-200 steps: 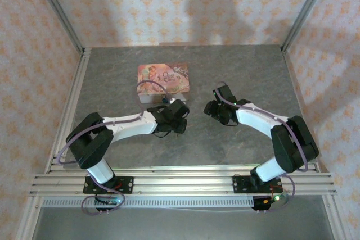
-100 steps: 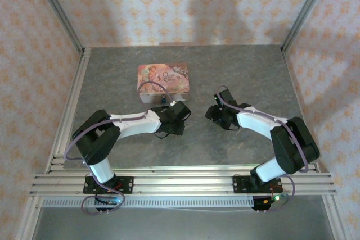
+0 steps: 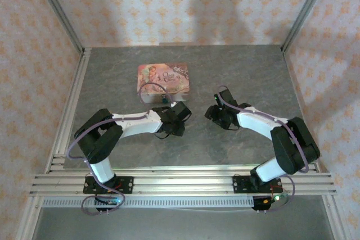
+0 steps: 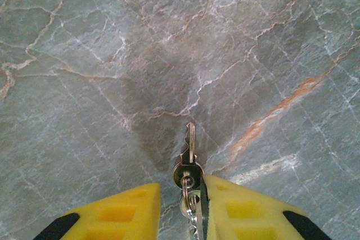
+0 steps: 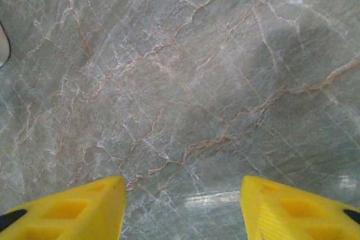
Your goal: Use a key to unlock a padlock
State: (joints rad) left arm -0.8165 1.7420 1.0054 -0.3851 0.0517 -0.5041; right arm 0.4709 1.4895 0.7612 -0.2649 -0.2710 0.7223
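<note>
A small silvery key (image 4: 190, 150) lies on the grey marble table, its blade pointing away from me, with a ring and a second key (image 4: 192, 202) behind its head. My left gripper (image 4: 181, 186) straddles the key head: the right finger (image 4: 247, 209) touches the ring, while the left finger (image 4: 121, 214) stands a small gap away. From above, the left gripper (image 3: 180, 112) sits just in front of the pink tin. The padlock (image 3: 163, 99) is a tiny blue speck at the tin's near edge. My right gripper (image 5: 183, 181) is open over bare table, seen from above as the right gripper (image 3: 212, 111).
The pink picture-printed tin (image 3: 163, 80) stands behind the left gripper. Aluminium rails (image 3: 70, 105) run along the left edge and across the near edge of the table. Patterned walls close in the back and both sides.
The left jaws have narrowed around the key, and the left arm has settled slightly lower and nearer. The right gripper has shifted slightly and stays open.
</note>
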